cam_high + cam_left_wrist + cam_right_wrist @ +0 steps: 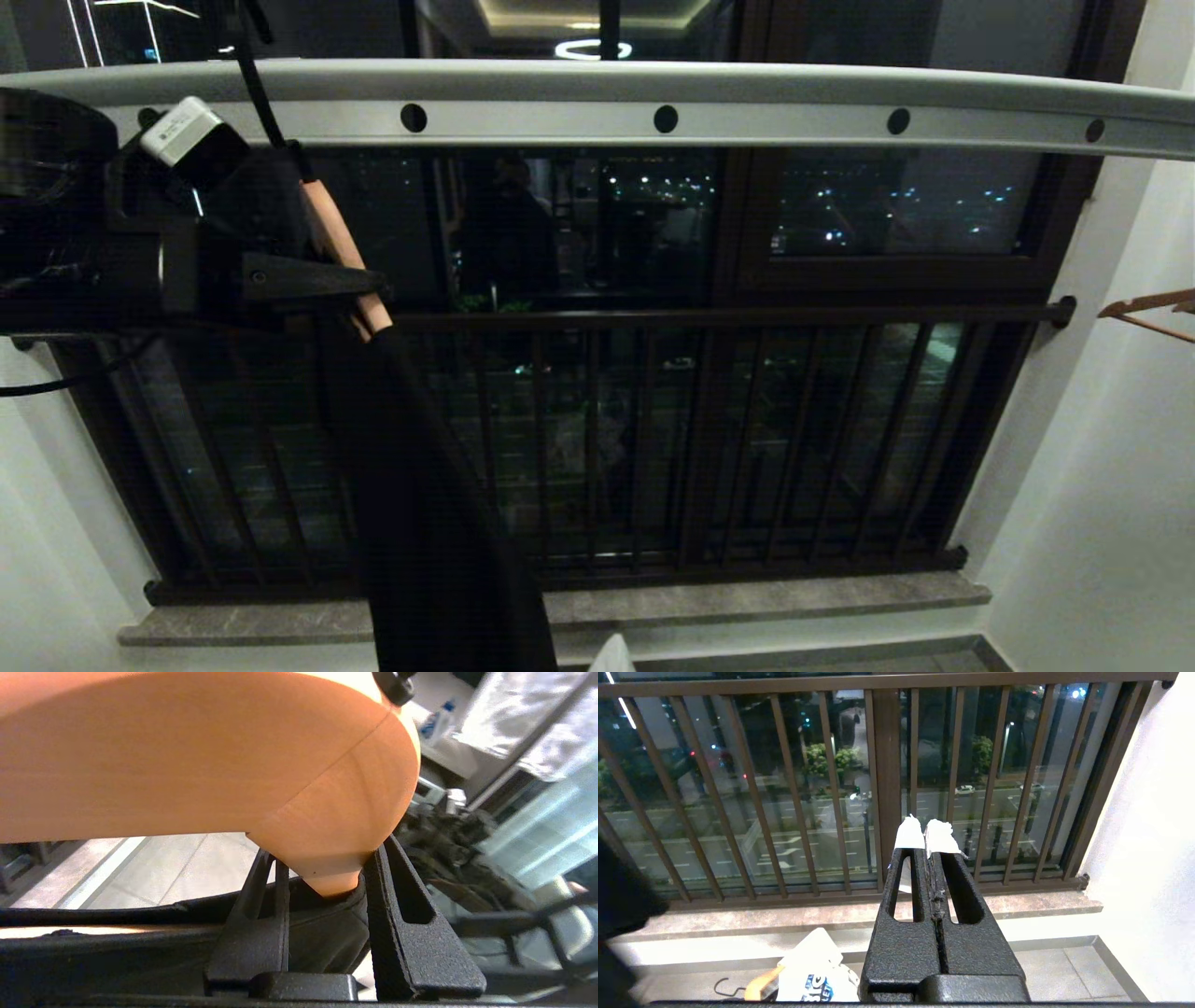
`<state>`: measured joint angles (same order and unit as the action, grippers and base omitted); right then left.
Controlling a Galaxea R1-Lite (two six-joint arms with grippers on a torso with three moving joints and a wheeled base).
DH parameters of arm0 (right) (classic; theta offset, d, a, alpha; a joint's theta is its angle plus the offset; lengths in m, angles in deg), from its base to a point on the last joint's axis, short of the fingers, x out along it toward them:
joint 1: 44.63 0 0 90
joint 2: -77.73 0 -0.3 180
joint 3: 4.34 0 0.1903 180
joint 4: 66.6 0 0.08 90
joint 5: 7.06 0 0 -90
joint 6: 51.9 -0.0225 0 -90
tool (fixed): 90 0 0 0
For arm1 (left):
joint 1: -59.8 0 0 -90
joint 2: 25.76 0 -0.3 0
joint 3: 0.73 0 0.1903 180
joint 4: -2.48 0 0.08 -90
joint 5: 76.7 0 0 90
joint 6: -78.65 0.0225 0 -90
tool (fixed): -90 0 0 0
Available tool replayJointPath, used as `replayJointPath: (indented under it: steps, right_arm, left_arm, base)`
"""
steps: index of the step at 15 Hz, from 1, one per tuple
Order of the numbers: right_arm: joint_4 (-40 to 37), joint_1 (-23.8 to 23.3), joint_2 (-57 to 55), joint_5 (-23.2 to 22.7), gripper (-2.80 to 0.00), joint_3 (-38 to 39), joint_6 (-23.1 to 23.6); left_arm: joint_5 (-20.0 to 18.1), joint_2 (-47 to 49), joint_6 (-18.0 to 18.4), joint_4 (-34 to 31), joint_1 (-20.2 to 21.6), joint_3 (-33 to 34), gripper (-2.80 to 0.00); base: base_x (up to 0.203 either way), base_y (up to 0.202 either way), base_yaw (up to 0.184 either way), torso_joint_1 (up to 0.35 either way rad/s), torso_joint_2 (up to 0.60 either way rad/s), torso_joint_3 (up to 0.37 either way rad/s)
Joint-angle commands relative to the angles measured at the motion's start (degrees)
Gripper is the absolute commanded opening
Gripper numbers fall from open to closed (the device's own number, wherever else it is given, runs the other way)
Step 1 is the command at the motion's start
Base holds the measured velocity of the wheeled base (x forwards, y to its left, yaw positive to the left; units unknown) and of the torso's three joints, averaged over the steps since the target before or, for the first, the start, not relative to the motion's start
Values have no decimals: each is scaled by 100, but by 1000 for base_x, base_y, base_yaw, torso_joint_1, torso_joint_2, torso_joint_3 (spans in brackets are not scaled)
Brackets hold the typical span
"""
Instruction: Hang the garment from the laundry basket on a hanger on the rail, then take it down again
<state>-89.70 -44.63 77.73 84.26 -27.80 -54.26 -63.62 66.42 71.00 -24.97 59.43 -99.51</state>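
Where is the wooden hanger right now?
The wooden hanger is at the left of the head view, just under the rail, clamped in the left gripper, with the dark garment hanging from it.

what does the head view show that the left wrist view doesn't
Only the head view shows the rail with its dark holes, the window-guard bars, and the black garment hanging down full length. Only the left wrist view shows the fingers closed around the wood close up, with tiled floor below. Both show the left gripper holding the wooden hanger.
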Motion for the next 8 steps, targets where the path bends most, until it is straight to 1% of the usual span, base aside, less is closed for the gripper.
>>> replayJointPath:
  steps: [1,3,5,8]
  right_arm:
    - [8,0,0,0,-280,1,-1]
    - [5,0,0,0,-280,1,-1]
    - [2,0,0,0,-280,1,-1]
    - [8,0,0,0,-280,1,-1]
  left_arm:
    - [141,238,9,3,-203,-95,-280]
    - [298,349,222,-4,-402,-122,-280]
    - [431,501,252,-2,-493,-174,-280]
    - [458,699,294,3,-492,-365,-280]
  base:
    - [0,0,0,0,0,0]
    - [0,0,0,0,0,0]
    - [0,0,0,0,0,0]
    - [0,0,0,0,0,0]
